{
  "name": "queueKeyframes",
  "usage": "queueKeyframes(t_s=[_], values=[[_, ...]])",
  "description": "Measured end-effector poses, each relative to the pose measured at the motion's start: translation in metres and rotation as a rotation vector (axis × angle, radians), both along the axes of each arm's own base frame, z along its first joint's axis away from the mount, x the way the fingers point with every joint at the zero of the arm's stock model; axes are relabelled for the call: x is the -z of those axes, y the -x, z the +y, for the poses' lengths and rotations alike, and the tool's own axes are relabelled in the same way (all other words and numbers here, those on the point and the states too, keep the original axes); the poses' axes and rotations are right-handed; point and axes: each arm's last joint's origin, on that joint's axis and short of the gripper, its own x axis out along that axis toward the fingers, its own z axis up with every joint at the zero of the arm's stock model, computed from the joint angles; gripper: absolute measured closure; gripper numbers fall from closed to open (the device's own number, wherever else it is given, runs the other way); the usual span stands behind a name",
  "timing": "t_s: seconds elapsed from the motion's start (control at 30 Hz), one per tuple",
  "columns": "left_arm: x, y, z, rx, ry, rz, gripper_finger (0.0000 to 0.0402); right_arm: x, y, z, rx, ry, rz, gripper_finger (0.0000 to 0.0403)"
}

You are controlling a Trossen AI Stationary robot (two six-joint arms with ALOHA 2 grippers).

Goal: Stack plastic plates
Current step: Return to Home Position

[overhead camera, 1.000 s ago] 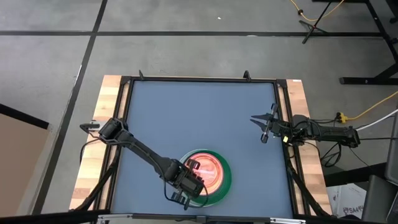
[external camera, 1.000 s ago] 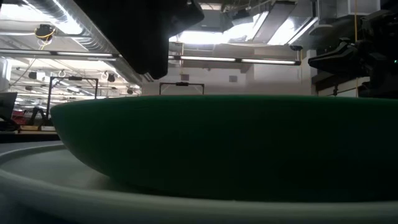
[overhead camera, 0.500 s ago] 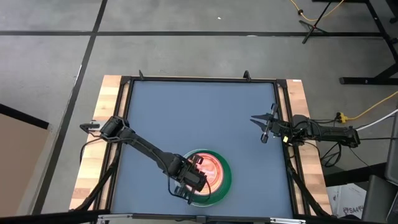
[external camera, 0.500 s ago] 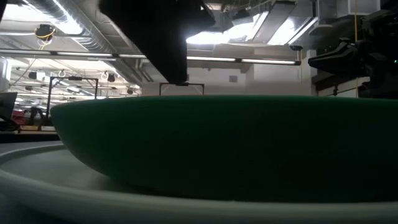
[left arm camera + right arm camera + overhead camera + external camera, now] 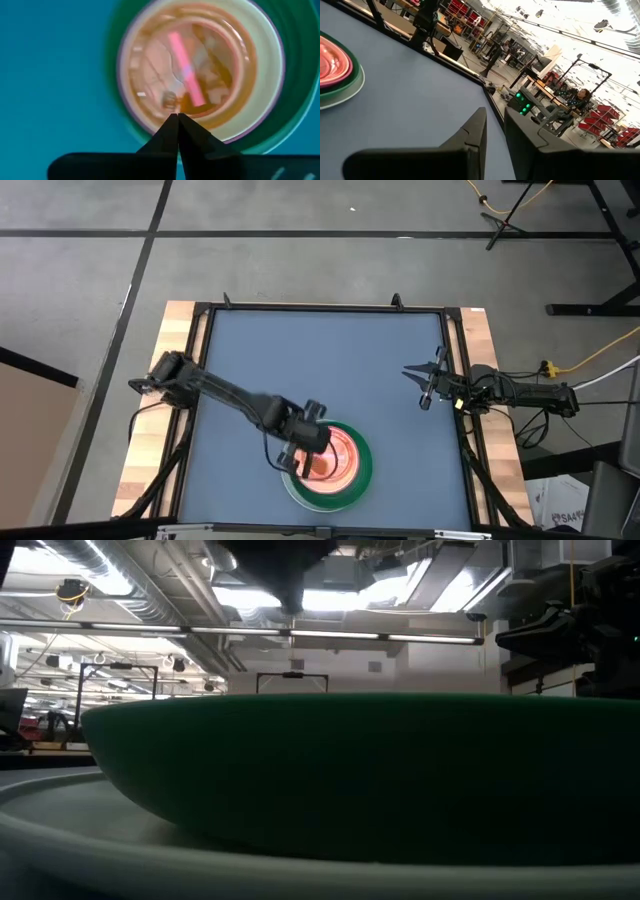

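Note:
The plastic plates sit nested in one stack (image 5: 330,463) near the table's front edge. A large white plate (image 5: 292,486) lies at the bottom, with a dark green one (image 5: 366,465) on it. Cream (image 5: 252,117) and pink-rimmed (image 5: 121,75) plates come above that, and an orange one (image 5: 200,65) is on top. My left gripper (image 5: 176,116) hangs shut just above the stack's top, over its left part (image 5: 300,455), holding nothing. My right gripper (image 5: 416,385) rests by the table's right edge, its fingers a little apart (image 5: 495,127) with nothing between them.
In the low view the dark green plate (image 5: 350,770) and the white rim (image 5: 60,835) fill the foreground, with the left arm's dark tip (image 5: 288,590) above them. Blue table surface (image 5: 320,370) lies bare behind the stack. A black frame (image 5: 200,380) borders the mat.
My left gripper has risen from the stack's near left rim. It has swung toward the far edge and now hangs over the stack's top. The plates have stayed where they were.

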Motion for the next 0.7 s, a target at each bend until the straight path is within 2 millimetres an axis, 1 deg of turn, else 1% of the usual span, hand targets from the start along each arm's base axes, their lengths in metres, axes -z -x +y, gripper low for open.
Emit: queueKeyframes(t_s=[0.07, 0.17, 0.33, 0.47, 0.53, 0.7], values=[[-0.017, 0.004, 0.014, -0.012, 0.005, -0.041, 0.0401, 0.0, 0.0, 0.0, 0.001, 0.0, -0.001, 0.0341], [-0.046, 0.015, 0.037, -0.033, 0.007, -0.105, 0.0401, 0.0, 0.0, 0.0, 0.001, 0.0, -0.001, 0.0341], [-0.096, 0.043, 0.072, -0.075, 0.017, -0.245, 0.0401, 0.0, 0.0, 0.0, 0.0, 0.0, 0.0, 0.0341], [-0.134, 0.074, 0.094, -0.11, 0.023, -0.368, 0.04, 0.0, 0.0, 0.0, 0.001, 0.0, -0.001, 0.0341], [-0.149, 0.09, 0.101, -0.127, 0.03, -0.424, 0.04, 0.0, 0.0, 0.0, 0.001, 0.0, 0.0, 0.0341], [-0.182, 0.139, 0.117, -0.165, 0.04, -0.538, 0.04, 0.0, 0.0, 0.0, 0.0, 0.0, 0.0, 0.0341]])
